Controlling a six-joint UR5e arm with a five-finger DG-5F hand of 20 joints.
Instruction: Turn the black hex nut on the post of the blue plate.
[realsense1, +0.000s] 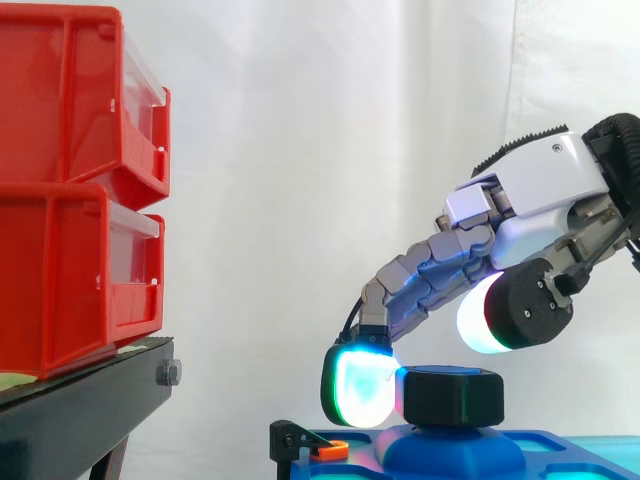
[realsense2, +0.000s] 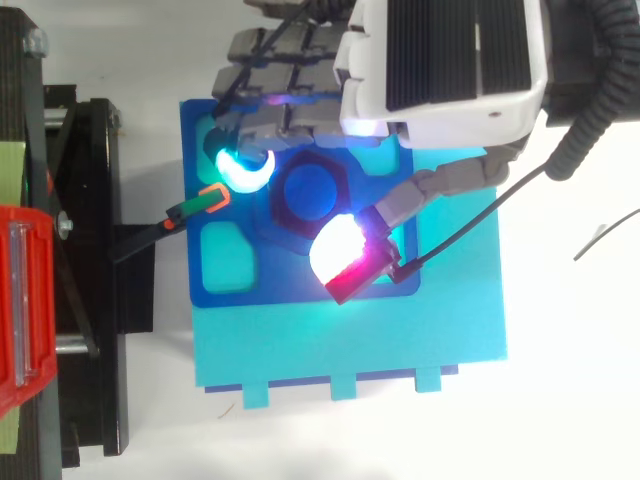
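Note:
The black hex nut (realsense1: 452, 395) sits on the blue post (realsense2: 308, 190) that rises from the blue plate (realsense2: 230, 262). My hand (realsense1: 545, 180) reaches in from the right and slopes down over the nut. One cyan-glowing fingertip (realsense1: 362, 385) rests against the nut's left side. The thumb's white-glowing pad (realsense1: 488, 312) hovers a little above the nut on its near side, apart from it. In the top view the fingers (realsense2: 270, 75) cover the plate's far left corner, and the thumb pad (realsense2: 338, 248) lies beside the nut's near edge. Nothing is pinched between them.
A black clamp with an orange tip (realsense1: 325, 447) holds the plate's left edge. The blue plate lies on a larger cyan plate (realsense2: 350, 340). Two stacked red bins (realsense1: 70, 190) stand on a black stand (realsense1: 90, 395) at the left.

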